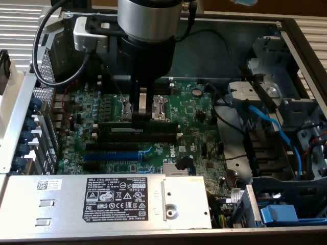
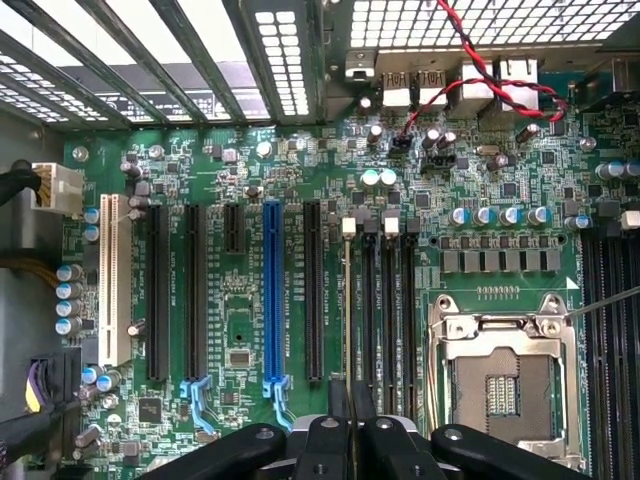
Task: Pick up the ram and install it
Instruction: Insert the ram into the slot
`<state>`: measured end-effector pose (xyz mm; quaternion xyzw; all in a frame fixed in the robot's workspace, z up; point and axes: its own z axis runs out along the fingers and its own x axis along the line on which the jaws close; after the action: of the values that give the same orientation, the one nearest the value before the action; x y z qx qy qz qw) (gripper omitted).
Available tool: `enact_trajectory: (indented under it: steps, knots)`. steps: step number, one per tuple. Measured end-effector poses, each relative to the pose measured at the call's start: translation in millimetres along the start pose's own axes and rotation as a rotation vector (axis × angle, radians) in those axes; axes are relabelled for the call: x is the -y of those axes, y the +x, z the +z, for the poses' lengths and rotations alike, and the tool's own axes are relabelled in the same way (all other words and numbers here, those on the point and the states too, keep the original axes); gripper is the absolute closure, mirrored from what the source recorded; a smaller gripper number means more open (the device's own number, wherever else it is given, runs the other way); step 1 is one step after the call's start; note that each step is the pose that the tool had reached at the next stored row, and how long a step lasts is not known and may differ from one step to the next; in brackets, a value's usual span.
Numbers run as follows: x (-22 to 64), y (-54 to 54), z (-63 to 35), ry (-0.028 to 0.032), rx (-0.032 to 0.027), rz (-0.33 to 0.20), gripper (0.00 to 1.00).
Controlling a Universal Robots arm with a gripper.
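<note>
The ram [image 1: 161, 126] is a thin dark stick lying level across the motherboard, over the black memory slots [image 1: 138, 137]. My gripper [image 1: 143, 118] comes down from above and is shut on the ram near its middle. In the wrist view the ram [image 2: 347, 300] shows edge-on as a thin line running away from my gripper [image 2: 348, 402]. It lines up with the outermost memory slot, beside the other memory slots [image 2: 388, 300] with pale end clips. I cannot tell whether it is seated in the slot or just above it.
An open CPU socket [image 2: 500, 385] lies beside the memory slots. A blue expansion slot [image 2: 272, 290] and black slots sit on the other side. A silver power supply [image 1: 102, 201] fills the near edge. Blue cables [image 1: 271, 127] and drive bays are at the exterior view's right.
</note>
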<state>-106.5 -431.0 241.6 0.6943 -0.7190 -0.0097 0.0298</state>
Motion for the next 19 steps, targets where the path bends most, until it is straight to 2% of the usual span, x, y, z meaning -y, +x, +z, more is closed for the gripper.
enact_trajectory:
  steps: [11,19]
  knots:
    - [0.0,0.0,0.0,0.0004,-0.0009,-0.015,0.88]
    - [0.0,0.0,0.3,0.0002,0.0012,-0.016,0.88]
